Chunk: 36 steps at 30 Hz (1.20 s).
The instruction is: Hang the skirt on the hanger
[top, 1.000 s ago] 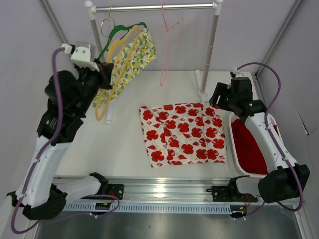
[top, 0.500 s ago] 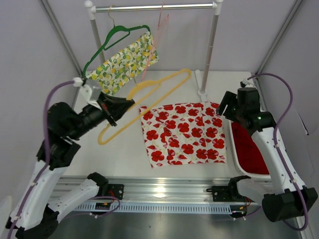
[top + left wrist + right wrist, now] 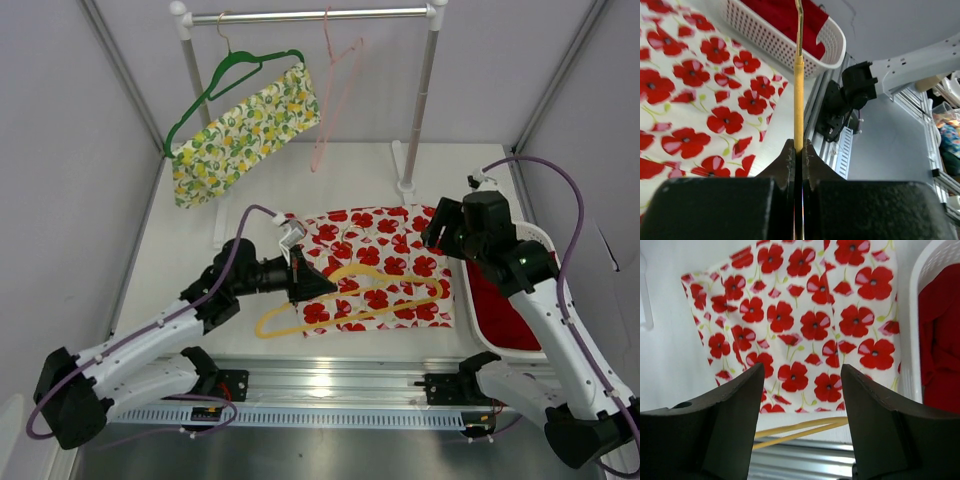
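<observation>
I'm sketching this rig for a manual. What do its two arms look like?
The left arm and right arm match: white link shells, bulky black joints and wrists, and black wedge-shaped jaws. A purple cable loops loosely along each. No markings are legible.

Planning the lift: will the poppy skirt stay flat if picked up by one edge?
Probably not: the skirt lies flat like thin cloth, so it should droop. Likely light, as a similar cloth hangs from a green hanger.
</observation>
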Each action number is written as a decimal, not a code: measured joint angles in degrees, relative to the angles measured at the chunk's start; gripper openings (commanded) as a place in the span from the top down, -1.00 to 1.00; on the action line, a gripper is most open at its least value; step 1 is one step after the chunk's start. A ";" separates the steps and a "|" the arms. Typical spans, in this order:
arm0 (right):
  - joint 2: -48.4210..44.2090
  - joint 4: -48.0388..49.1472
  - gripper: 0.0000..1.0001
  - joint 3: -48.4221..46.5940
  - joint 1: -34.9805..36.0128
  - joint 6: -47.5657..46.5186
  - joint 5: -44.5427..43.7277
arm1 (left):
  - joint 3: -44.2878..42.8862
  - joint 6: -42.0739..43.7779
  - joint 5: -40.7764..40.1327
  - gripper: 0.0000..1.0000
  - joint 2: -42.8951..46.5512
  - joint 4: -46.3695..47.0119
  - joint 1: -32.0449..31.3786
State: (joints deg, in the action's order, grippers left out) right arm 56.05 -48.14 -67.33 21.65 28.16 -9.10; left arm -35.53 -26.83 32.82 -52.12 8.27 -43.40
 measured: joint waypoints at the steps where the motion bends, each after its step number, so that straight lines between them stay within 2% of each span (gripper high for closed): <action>1: 0.00 -0.22 -0.33 0.35 1.20 0.35 -0.50 | 1.27 -0.92 0.63 1.00 -1.09 1.97 0.00; 4: 0.02 -0.26 -0.31 1.84 6.71 1.92 -2.99 | 4.92 -4.26 2.80 1.00 -6.25 9.84 -0.13; 10: 0.17 1.31 -0.23 8.41 22.12 6.25 -7.65 | 10.36 -8.90 5.33 1.00 -15.28 24.90 -0.50; 15: 0.66 3.78 -0.21 14.45 31.98 9.46 -10.16 | 14.23 -13.33 6.54 1.00 -27.06 40.85 -0.63; 20: 2.95 8.83 -0.22 16.68 40.96 11.43 -12.44 | 16.37 -16.94 6.84 1.00 -39.45 54.55 -0.85; 26: 10.12 15.21 -0.22 17.16 47.43 12.39 -13.75 | 16.35 -18.38 6.47 1.00 -45.86 60.83 -0.85; 36: 21.22 27.28 -0.22 19.69 51.08 11.69 -12.31 | 16.35 -18.25 5.90 1.00 -51.91 64.04 -0.79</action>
State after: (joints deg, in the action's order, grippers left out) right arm 77.28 -20.86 -47.64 72.73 39.86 -21.41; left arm -19.18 -45.08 38.72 -104.03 72.31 -44.18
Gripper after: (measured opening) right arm 0.611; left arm 0.033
